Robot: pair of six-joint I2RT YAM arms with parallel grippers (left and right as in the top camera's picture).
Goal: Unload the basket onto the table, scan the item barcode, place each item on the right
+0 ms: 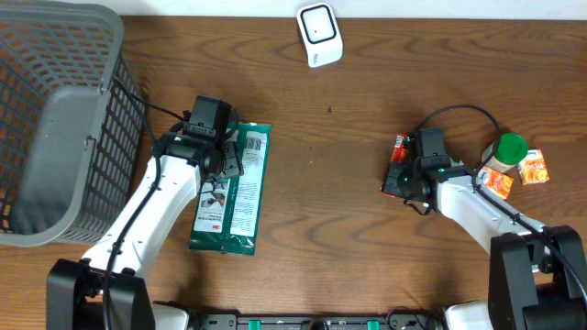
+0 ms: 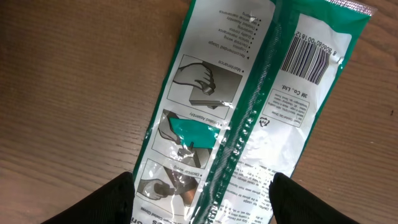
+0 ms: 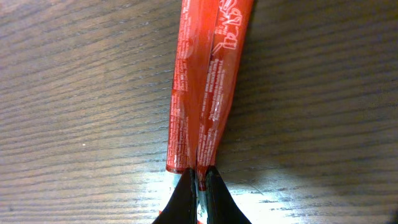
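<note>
White-shelled arms [image 1: 151, 206], black cables [image 1: 459, 107], black end effector fingers [image 2: 102, 202].

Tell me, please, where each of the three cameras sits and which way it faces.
Overhead: fixed above the table, looking straight down; both arms show, with basket and scanner.
Left wrist: on the left arm, looking down past its open left gripper at the green packet, barcode side up.
Right wrist: on the right arm, looking down its shut right gripper, which pinches the red packet.
Shared: overhead also shows both packets.
</note>
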